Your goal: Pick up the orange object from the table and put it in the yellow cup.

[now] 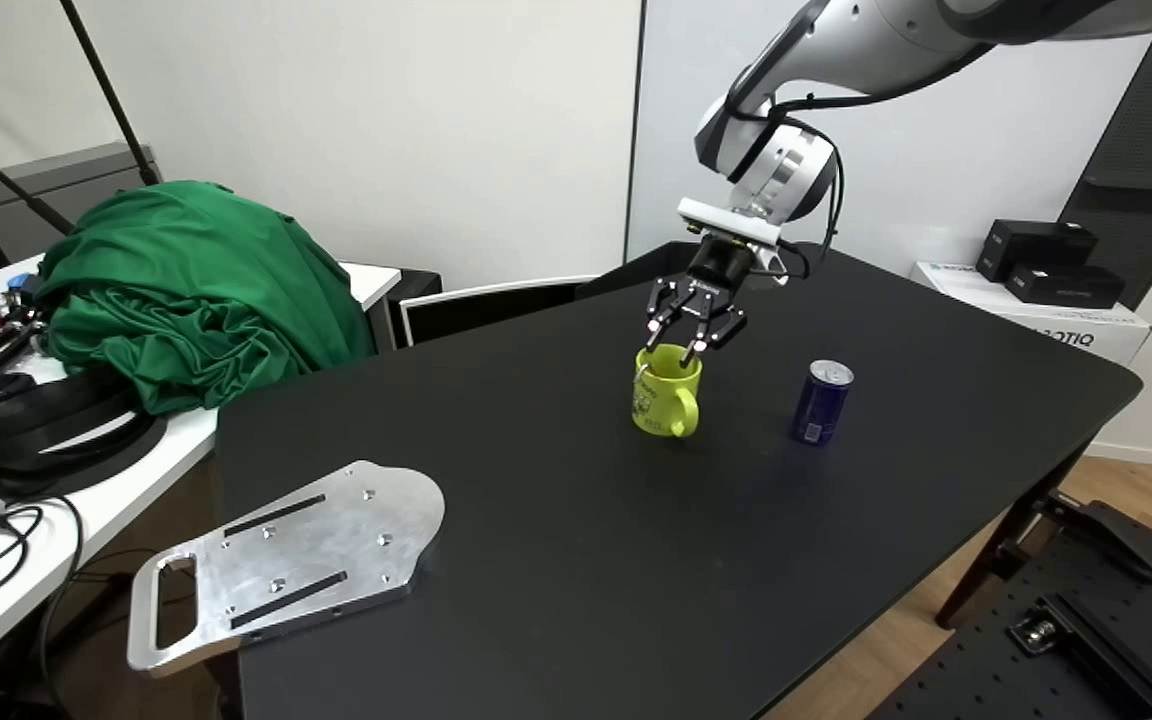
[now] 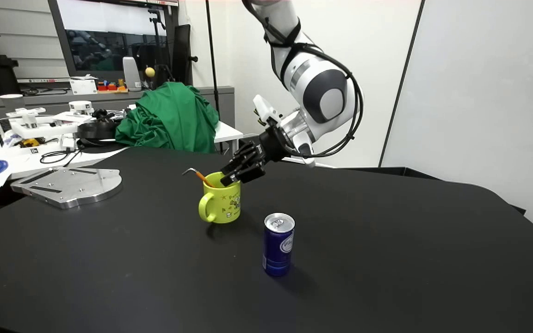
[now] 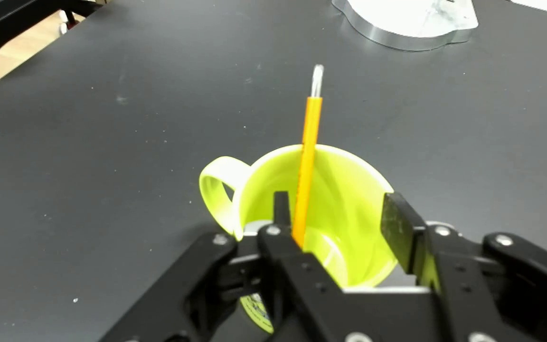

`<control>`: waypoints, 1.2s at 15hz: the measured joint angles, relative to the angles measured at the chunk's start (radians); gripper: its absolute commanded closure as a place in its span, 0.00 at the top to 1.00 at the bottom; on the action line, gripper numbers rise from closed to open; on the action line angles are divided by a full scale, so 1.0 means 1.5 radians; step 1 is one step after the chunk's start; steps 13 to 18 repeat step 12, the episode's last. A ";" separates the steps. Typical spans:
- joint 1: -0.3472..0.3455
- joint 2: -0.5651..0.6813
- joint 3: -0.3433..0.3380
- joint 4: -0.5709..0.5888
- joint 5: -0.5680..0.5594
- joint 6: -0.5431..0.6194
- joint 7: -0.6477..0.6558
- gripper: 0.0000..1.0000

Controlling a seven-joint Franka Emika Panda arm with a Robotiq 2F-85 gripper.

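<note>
The yellow cup [image 1: 648, 408] stands upright on the black table [image 1: 536, 570]; it also shows in an exterior view [image 2: 227, 203] and in the wrist view [image 3: 349, 185]. The orange stick [image 3: 308, 137] with a bent metal tip leans inside the cup, its tip sticking out above the rim. It also shows in an exterior view [image 2: 204, 179]. My gripper [image 3: 337, 213] is open just above the cup's mouth, with the fingers apart and nothing between them. It shows in both exterior views [image 1: 674, 340] [image 2: 236, 176]. The stick's lower end is hidden behind a finger in the wrist view.
A dark blue can [image 1: 822, 405] stands on the table near the cup, also in an exterior view [image 2: 277, 245]. A silver metal plate [image 1: 326, 545] lies at the table's edge. A green cloth [image 1: 196, 290] sits on the cluttered white desk [image 1: 116, 515].
</note>
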State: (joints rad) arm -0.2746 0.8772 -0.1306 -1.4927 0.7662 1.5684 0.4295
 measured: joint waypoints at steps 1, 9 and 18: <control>0.000 0.000 0.000 0.001 0.000 -0.002 0.000 0.91; 0.012 -0.009 0.003 0.005 -0.002 -0.017 -0.042 1.00; 0.012 -0.009 0.003 0.005 -0.002 -0.017 -0.045 1.00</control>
